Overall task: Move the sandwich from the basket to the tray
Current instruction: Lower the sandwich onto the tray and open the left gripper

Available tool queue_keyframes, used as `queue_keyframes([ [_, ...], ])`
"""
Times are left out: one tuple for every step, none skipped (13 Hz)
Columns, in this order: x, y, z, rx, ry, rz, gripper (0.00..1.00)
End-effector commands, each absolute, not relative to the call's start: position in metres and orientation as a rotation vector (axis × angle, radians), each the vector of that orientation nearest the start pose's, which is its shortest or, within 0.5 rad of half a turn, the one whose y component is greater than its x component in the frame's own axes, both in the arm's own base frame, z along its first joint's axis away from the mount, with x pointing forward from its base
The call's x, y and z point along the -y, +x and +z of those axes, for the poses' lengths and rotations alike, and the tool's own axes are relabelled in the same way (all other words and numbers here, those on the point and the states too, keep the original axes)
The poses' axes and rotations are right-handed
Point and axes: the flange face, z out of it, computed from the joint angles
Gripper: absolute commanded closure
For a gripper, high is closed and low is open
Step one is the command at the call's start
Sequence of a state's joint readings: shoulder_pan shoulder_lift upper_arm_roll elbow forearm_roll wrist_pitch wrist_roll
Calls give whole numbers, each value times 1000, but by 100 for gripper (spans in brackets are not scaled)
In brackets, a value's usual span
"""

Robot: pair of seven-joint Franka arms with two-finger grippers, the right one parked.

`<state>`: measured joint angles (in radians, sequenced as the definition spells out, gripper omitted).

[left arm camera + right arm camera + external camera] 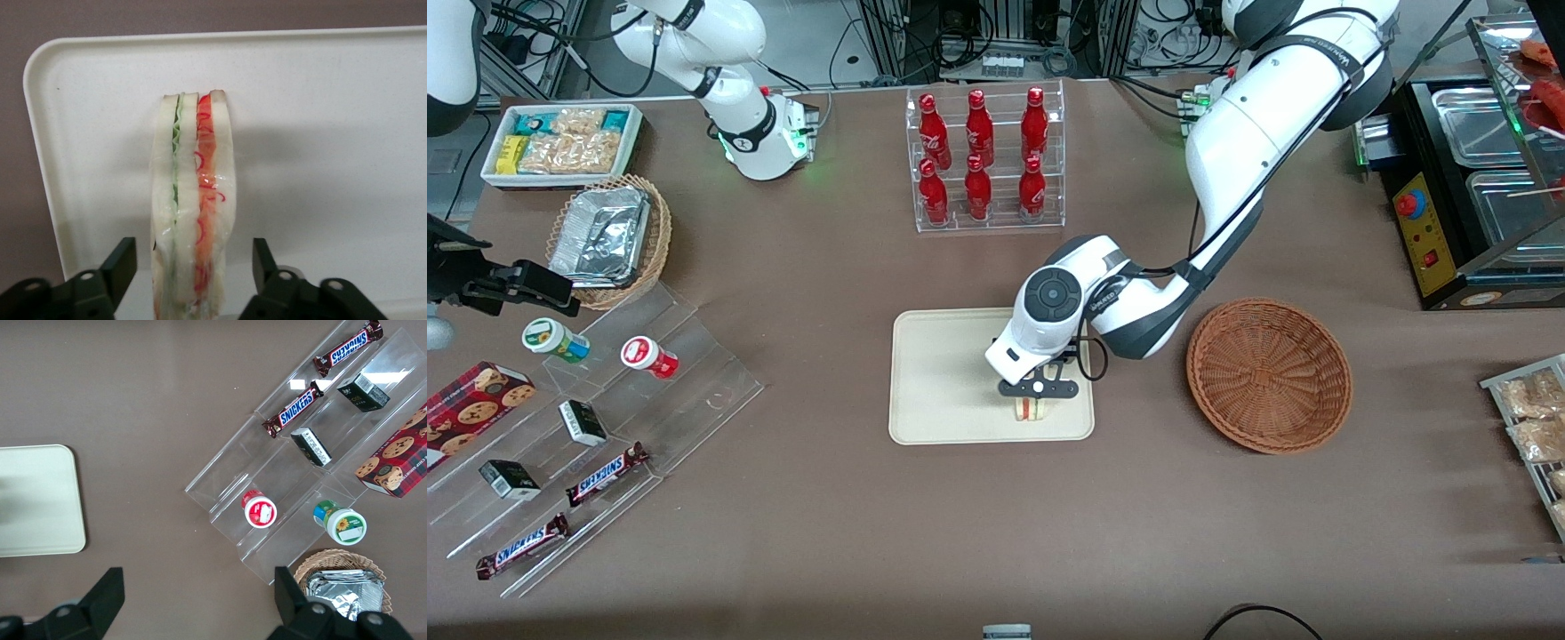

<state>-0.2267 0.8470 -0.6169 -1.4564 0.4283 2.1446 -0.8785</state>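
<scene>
Gripper (pixel 192 267) | released, fingers (pixel 121 261) apart, flanking sandwich (pixel 193 200) | sandwich on tray (pixel 320 133)

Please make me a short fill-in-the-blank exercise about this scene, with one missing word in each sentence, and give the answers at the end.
1. The sandwich stands on the ____.
2. The claw is ____, with a gap between each finger and the sandwich.
3. The basket beside the tray holds ____.
4. The rack farther from the front camera than the tray holds ____ red bottles.

Answers: tray; open; nothing; six
</scene>
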Motion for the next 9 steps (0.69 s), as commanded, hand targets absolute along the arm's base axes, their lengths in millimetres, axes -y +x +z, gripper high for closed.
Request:
queue_keyframes([
  [464, 560, 252, -57, -3186, 15, 0],
  [462, 563, 256, -50, -3186, 5, 0],
  [458, 568, 260, -37, -3187, -6, 0],
  [451, 577, 269, -7, -3197, -26, 0],
  [447, 583, 274, 12, -3203, -38, 0],
  [446, 590, 288, 15, -3206, -78, 0],
  [440, 594, 296, 29, -3193, -85, 0],
  [413, 612, 297, 90, -3175, -79, 0],
  [394, 624, 309, 74, -3178, -105, 0],
])
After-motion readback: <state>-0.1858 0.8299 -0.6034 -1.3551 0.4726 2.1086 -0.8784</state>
